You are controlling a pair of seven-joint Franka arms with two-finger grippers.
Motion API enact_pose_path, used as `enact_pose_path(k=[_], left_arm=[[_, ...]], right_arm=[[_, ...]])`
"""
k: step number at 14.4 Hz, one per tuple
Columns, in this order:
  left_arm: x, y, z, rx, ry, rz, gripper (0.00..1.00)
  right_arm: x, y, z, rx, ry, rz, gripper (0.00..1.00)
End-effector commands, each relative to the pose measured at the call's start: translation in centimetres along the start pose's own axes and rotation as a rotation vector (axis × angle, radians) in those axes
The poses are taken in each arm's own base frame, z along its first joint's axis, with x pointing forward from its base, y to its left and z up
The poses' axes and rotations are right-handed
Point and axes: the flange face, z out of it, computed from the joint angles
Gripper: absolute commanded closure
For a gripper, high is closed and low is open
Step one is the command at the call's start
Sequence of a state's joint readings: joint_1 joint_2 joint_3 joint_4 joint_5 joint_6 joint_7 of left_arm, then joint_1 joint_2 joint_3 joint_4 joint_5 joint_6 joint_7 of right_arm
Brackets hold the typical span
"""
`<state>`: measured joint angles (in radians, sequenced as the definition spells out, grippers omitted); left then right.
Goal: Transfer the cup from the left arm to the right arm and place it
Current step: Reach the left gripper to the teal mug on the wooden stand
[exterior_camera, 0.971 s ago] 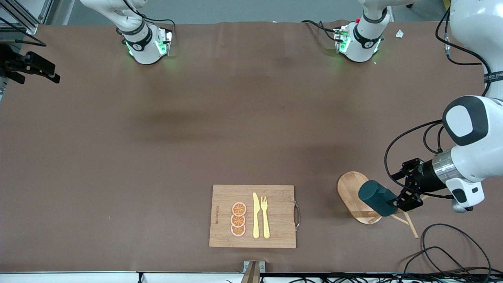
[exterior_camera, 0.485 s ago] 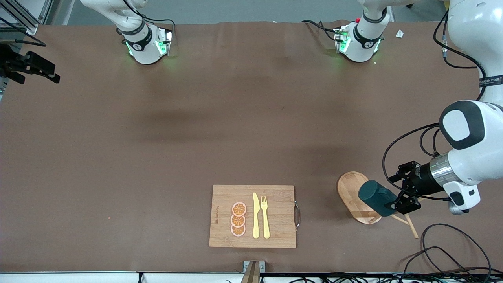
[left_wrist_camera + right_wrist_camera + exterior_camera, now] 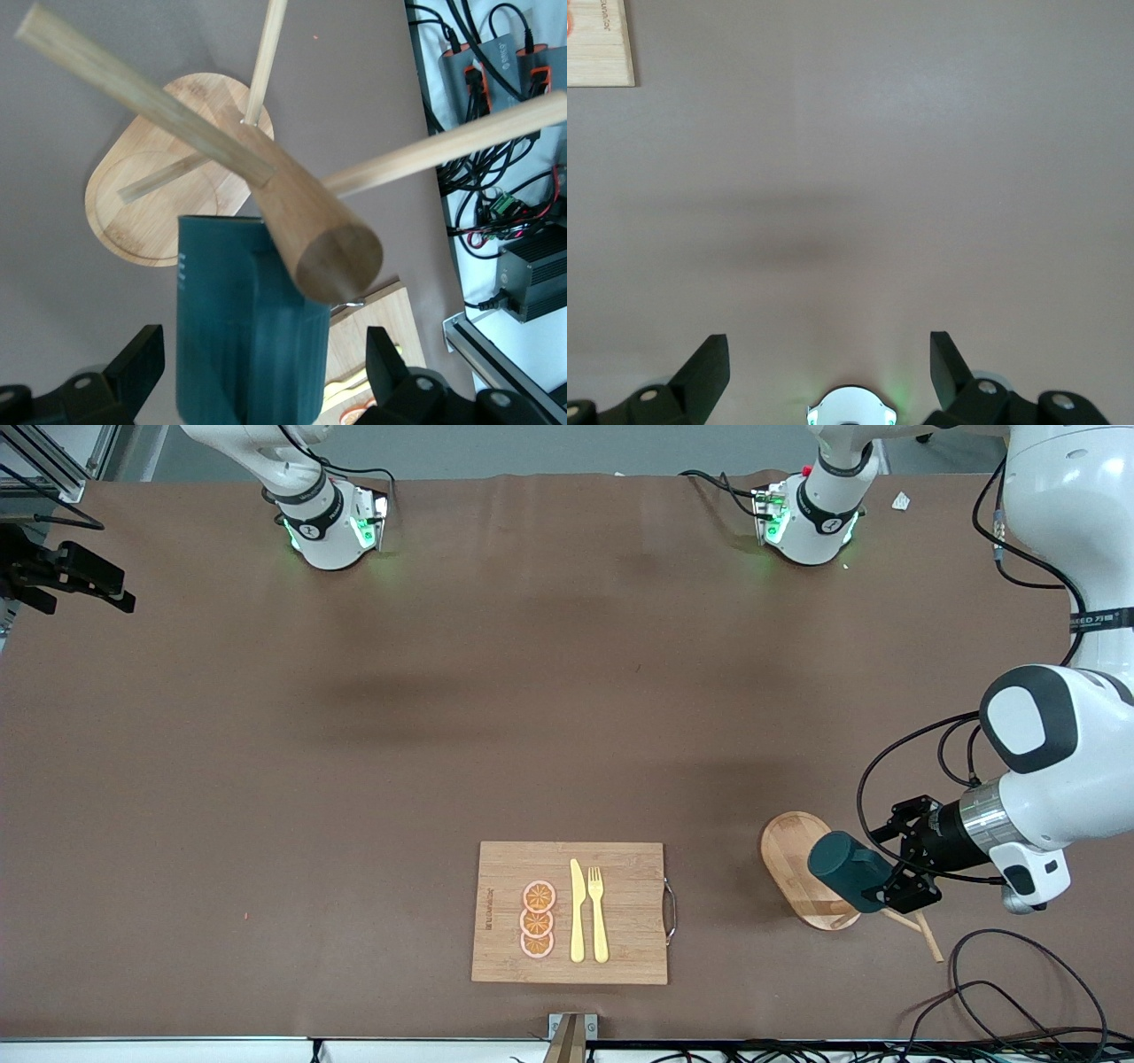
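At the lower right of the front view, the left gripper (image 3: 893,881) is reaching in well above the surface (image 3: 443,717), its jaws spread wide on either side of the cup (image 3: 848,871) and, as far as an onlooker can judge, not yet pinching it. The dark teal cup is hanging tilted on a wooden mug tree (image 3: 292,208), over the stand's oval bamboo base (image 3: 791,849), with pegs sticking out around it. The right gripper (image 3: 829,367) is waiting high over bare surface, its jaws also wide apart and empty; in the front view that arm's hand is in sight at the upper left. The risk here is looking plain: the cup is hooked on a peg, so a pull straight back could be dragging the whole light stand along or tipping it toward the cutting board (image 3: 569,912) at the bottom centre, where a yellow knife (image 3: 577,911), fork (image 3: 598,912) and orange slices (image 3: 538,919) are lying. A closing jaw could also be catching the thick trunk of the stand instead of the cup wall.
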<state>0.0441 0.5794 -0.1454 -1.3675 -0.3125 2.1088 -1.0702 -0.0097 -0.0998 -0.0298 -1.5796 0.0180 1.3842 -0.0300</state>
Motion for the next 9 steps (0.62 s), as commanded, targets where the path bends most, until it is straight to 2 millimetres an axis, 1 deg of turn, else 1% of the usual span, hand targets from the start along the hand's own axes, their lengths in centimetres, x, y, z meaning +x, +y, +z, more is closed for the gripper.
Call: enact_pose_path(k=[1,9], left_arm=[[0.1,0.5,0.5,-0.021,-0.007,-0.017,0.00],[0.3,0.3,2.3,-0.007,-0.021,-0.021,0.00]], right_arm=[[-0.7,0.2,-0.1,-0.002,0.002,0.002,0.00],[-0.7,0.2,-0.1,-0.002,0.002,0.002,0.00]])
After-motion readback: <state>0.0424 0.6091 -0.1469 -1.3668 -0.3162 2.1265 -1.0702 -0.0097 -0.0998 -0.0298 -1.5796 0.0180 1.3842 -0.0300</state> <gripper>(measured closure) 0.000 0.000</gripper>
